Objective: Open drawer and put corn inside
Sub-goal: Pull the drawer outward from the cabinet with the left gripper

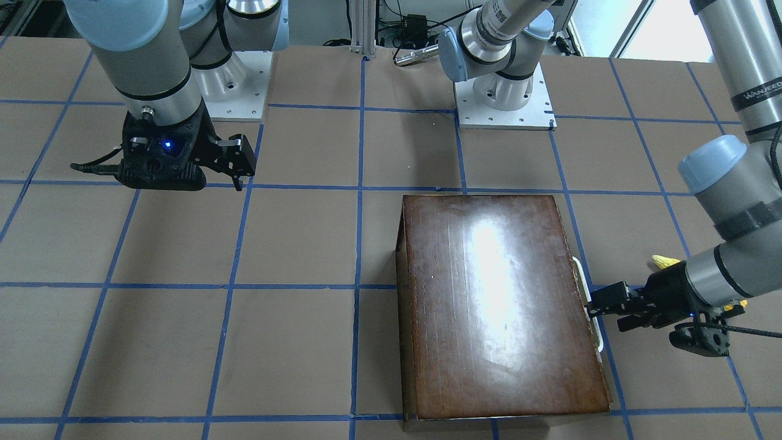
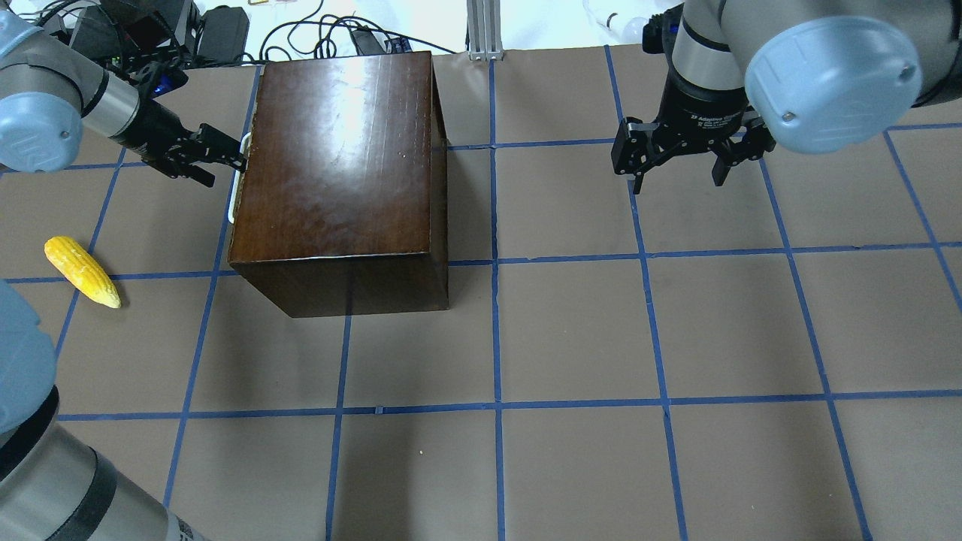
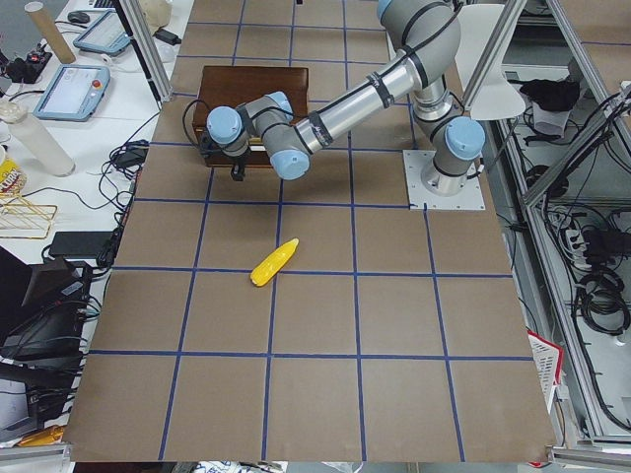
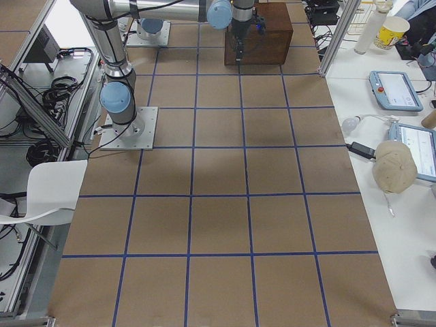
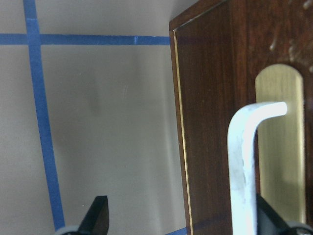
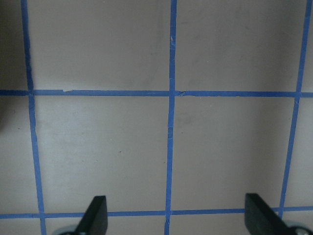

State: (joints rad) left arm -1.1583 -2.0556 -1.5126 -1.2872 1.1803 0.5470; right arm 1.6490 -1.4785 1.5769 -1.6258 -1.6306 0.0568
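L gripper (image 5: 183, 213) jaws spread, seemingly straddling drawer (image 5: 210, 122) handle (image 5: 242, 161); R gripper (image 2: 676, 179) spread, empty.

Big brown table (image 4: 218, 225) marked into squares by blue tape lines (image 2: 646, 257). Beside one long side of the table, a white chair (image 4: 48, 187) and black cables (image 4: 41, 146) on the floor. Along the table's other long side, a white desk (image 4: 381, 116) with gray tablets (image 4: 393, 90), a paper cup (image 4: 394, 28), a round tan lump (image 4: 394, 167) and a gold wire rack (image 3: 22, 212). Silver metal poles (image 4: 337, 34) at the table's edge.
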